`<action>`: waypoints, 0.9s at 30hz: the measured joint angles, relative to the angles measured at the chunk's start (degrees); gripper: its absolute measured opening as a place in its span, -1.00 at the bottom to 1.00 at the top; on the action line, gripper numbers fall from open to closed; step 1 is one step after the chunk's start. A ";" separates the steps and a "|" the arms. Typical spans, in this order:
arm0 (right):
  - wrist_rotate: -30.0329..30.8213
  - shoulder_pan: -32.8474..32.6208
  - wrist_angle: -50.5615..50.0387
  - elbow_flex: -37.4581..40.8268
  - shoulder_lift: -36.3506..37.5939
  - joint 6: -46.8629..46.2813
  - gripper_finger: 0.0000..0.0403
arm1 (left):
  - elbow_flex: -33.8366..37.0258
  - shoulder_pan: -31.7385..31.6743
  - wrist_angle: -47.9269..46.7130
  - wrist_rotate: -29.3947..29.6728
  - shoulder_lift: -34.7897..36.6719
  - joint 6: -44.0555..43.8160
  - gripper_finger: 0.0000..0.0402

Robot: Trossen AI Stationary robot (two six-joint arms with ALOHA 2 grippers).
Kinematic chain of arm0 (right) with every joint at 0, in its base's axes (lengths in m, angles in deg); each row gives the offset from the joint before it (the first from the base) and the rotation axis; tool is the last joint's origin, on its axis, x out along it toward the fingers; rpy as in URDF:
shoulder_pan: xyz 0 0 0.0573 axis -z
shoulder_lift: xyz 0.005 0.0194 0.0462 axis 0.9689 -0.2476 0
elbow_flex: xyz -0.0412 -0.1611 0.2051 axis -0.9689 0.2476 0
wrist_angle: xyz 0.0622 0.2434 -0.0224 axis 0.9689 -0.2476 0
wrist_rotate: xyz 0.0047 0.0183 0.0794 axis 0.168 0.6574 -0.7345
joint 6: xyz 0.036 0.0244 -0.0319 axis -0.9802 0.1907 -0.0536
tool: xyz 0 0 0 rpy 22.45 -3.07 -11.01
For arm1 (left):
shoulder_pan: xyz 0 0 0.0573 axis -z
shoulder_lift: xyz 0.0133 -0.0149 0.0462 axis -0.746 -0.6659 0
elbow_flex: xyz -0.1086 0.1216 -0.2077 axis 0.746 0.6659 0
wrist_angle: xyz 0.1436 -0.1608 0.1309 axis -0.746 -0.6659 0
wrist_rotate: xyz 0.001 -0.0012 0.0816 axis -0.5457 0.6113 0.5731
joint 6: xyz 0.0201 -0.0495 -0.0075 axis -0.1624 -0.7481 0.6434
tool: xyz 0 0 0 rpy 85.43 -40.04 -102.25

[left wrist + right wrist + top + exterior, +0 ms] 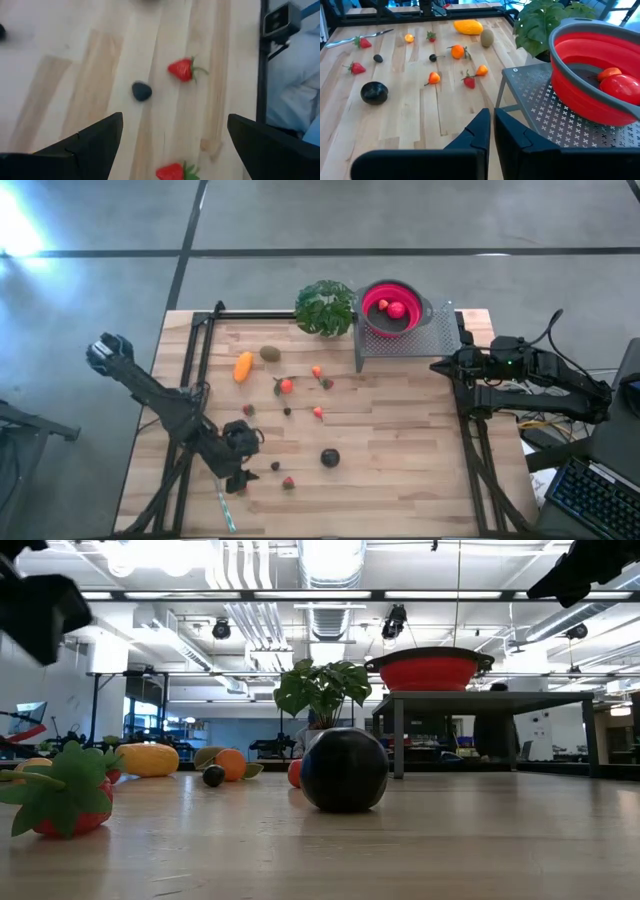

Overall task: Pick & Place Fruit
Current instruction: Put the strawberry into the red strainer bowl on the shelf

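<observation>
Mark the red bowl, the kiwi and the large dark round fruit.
red bowl (374, 319): high view, on its rim.
kiwi (270, 353): high view, middle of its body.
large dark round fruit (344, 770): low view, centre of its front.

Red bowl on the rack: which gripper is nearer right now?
Right. The right gripper sits just beside the rack holding the red bowl; the left gripper is far off at the table's near-left area.

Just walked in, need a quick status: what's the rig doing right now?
Fruit sorting, mid-run. Two red fruits already sit in the red bowl on the metal stand. The rest remain scattered on the table. The left claw is open, low over the near-left area, by a small dark fruit and strawberries. The right claw is shut, holding nothing, beside the stand.
</observation>
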 joint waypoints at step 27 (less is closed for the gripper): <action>2.38 0.00 -0.04 0.02 0.00 -0.97 -0.83 | -1.33 7.56 -0.79 -5.57 -8.06 -14.67 0.82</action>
